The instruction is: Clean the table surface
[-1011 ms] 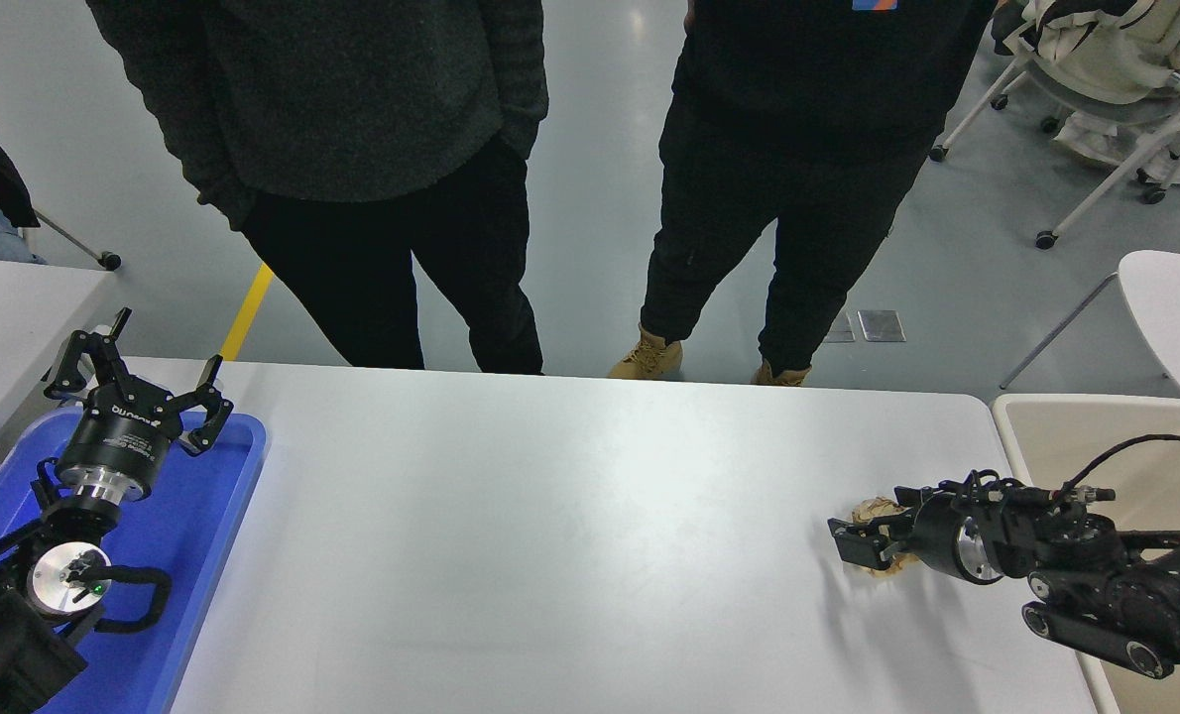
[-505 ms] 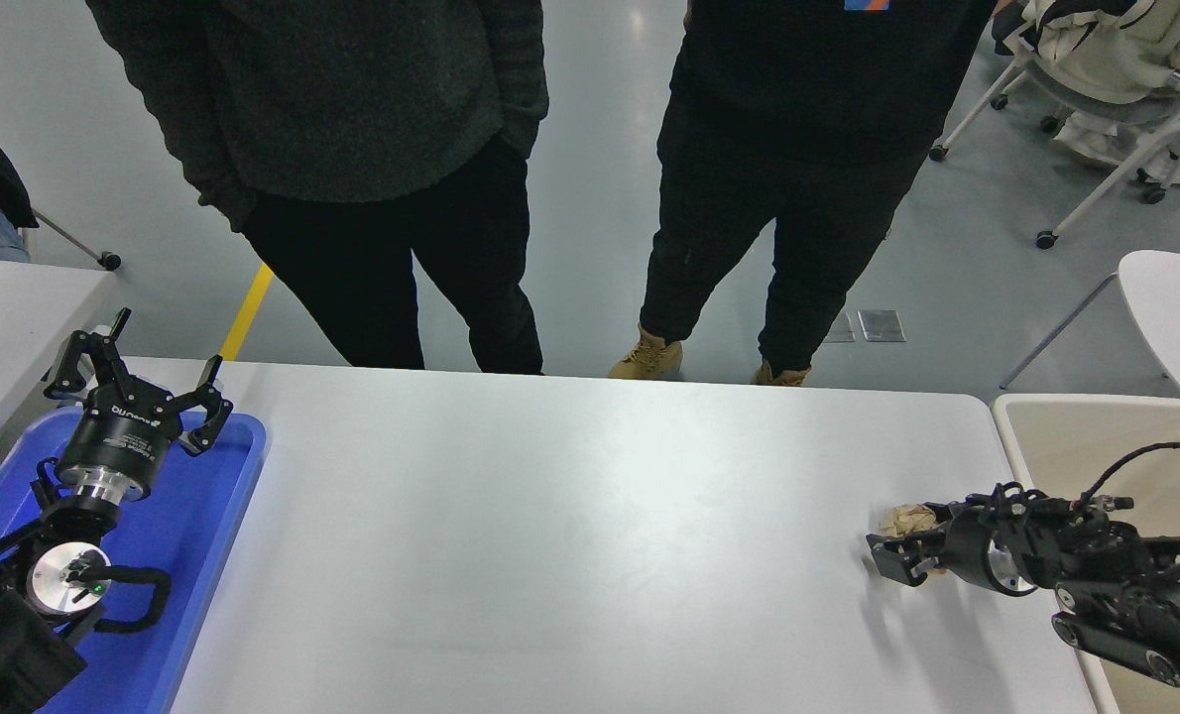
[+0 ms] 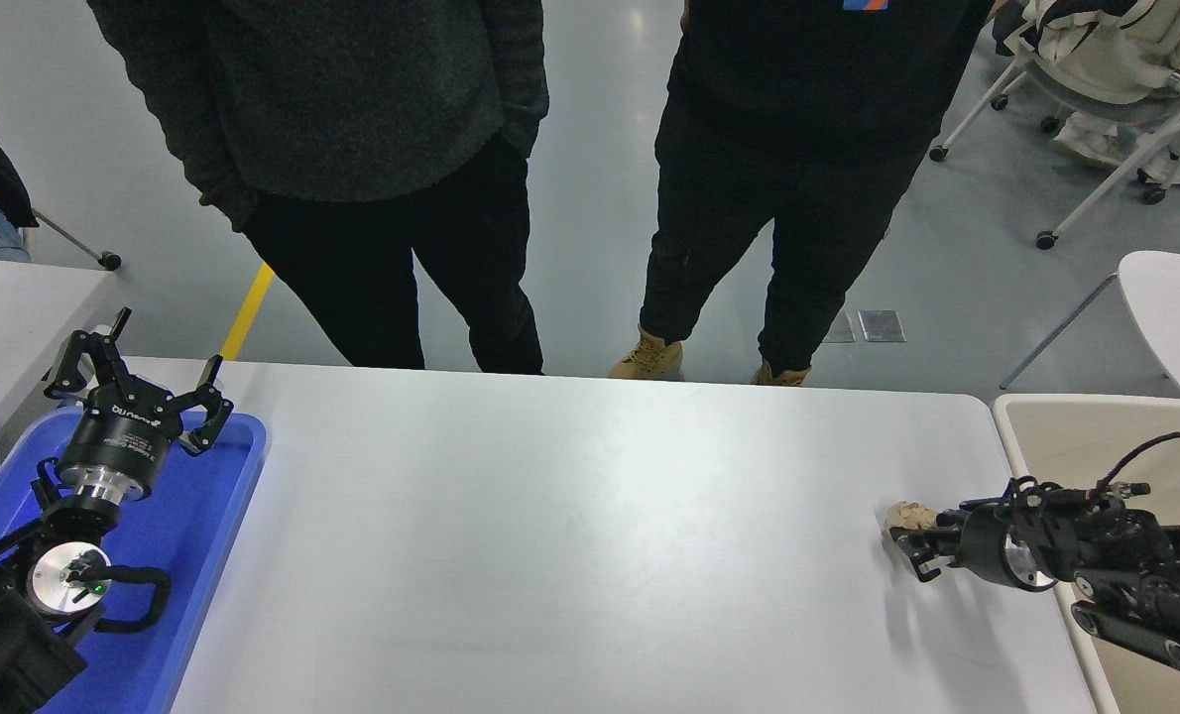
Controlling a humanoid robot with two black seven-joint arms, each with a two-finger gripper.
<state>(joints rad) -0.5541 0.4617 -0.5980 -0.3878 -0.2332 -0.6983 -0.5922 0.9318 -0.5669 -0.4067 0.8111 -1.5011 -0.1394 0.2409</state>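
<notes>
Head view: right tool (image 3: 909,555) near the desk's (image 3: 590,535) right edge, clenched on a crumpled paper wad (image 3: 909,516). Beige bin (image 3: 1076,436) just right of it, past that edge. Left tool (image 3: 144,382) released, parked over blue tray (image 3: 223,496).

The desk (image 3: 570,535) is a wide white top with a matte surface and rounded far corners; it fills most of the lower part of the view; soft light reflects near its middle. On its left end lies a blue tray (image 3: 215,516), long and shallow, with one rim reaching the far left corner; part of it is covered from view. Near the right edge lies a small crumpled piece of beige paper (image 3: 905,515), alone on the white surface, well apart from the tray; whether it rests fully on the desk I cannot tell. Just beside the right edge stands a beige bin (image 3: 1076,436).
</notes>
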